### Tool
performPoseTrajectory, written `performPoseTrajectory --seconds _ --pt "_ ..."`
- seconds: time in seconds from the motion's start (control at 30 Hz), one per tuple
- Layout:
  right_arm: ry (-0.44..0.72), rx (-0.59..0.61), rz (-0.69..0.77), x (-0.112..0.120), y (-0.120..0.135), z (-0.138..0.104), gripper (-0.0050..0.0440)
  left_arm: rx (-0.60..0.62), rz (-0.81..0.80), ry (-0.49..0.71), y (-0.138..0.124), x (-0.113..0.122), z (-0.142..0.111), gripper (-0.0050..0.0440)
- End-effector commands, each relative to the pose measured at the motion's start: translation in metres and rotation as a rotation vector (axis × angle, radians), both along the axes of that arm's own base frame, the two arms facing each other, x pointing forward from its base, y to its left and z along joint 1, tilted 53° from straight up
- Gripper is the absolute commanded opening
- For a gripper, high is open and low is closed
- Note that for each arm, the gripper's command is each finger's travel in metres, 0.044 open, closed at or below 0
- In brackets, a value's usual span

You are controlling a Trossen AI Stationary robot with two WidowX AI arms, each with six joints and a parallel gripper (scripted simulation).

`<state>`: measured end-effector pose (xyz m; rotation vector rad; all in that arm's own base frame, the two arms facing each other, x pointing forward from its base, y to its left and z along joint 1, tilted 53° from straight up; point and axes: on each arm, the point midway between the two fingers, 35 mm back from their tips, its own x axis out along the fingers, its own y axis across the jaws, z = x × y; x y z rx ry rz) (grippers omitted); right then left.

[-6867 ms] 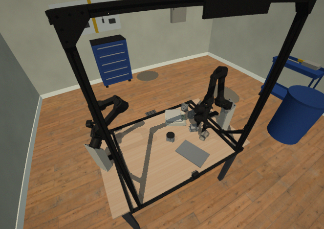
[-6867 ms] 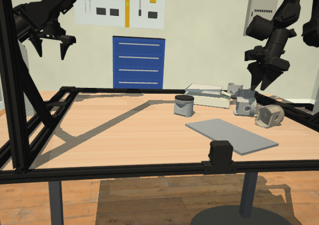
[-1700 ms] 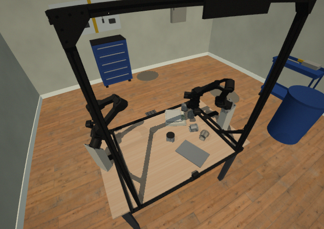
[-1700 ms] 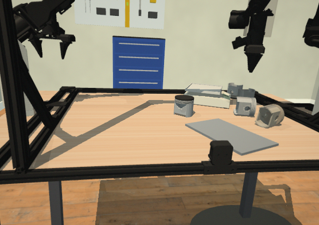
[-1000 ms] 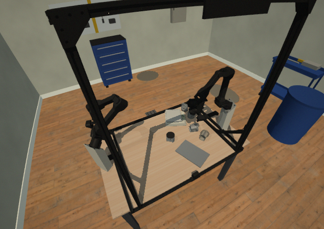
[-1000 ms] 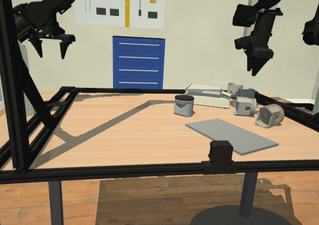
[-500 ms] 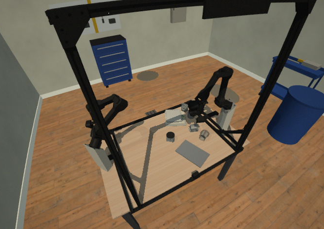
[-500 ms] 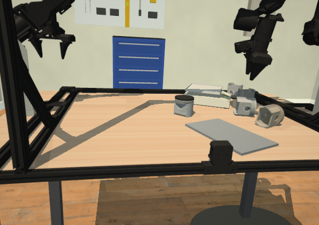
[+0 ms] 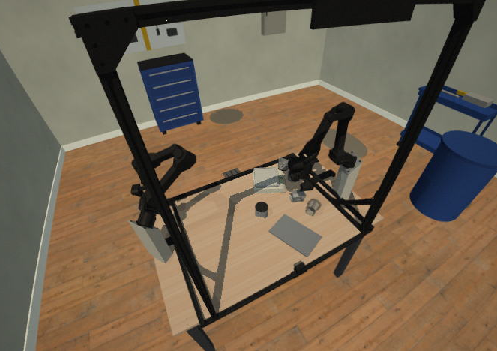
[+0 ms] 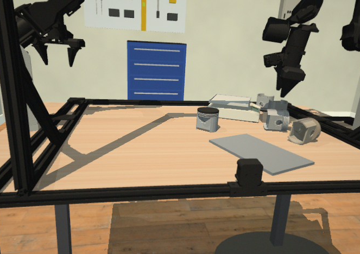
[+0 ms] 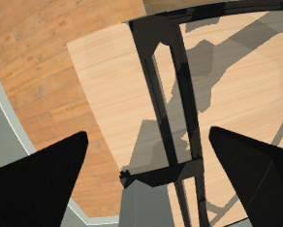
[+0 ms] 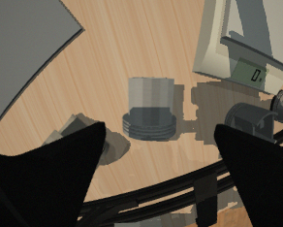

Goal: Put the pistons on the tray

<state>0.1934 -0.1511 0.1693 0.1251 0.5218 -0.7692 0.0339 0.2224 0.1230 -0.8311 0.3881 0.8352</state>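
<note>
Both the left gripper (image 10: 58,64) (image 11: 149,135) and right gripper (image 10: 279,91) (image 12: 161,129) hang open and empty.

Your top view looks steeply down from high and well back, across the whole bench (image 9: 249,265) (image 10: 144,167) and the floor around it, toward the blue drawer cabinet (image 9: 174,97) (image 10: 156,71). Your exterior view faces the same cabinet from lower and nearer, just beyond the bench's near edge; both share the flat tray (image 9: 294,234) (image 10: 261,153) (image 12: 26,46). Your left wrist view looks down between its fingers at a bench edge and floor. Your right wrist view looks down closer, sharing the tray's corner and the scale (image 9: 267,180) (image 10: 234,112) (image 12: 208,46) with both.
</note>
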Motion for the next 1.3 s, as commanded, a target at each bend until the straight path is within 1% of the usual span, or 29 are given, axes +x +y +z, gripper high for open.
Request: performPoseTrajectory --seconds 0.0,0.57,0.8,1.27 --pt "0.014 0.006 0.006 0.004 -0.003 -0.008 0.0378 0.001 -0.002 -0.002 0.000 0.000 0.000 0.0440" --pt "0.014 0.006 0.006 0.020 -0.015 -0.023 0.0378 0.001 -0.002 -0.002 0.000 0.000 0.000 0.0440" --pt "0.021 0.009 0.008 0.022 -0.017 -0.027 0.0378 0.001 -0.002 -0.002 0.000 0.000 0.000 0.0440" --pt "0.021 0.009 0.008 0.036 -0.031 -0.039 0.0378 0.001 -0.002 -0.002 0.000 0.000 0.000 0.0440"
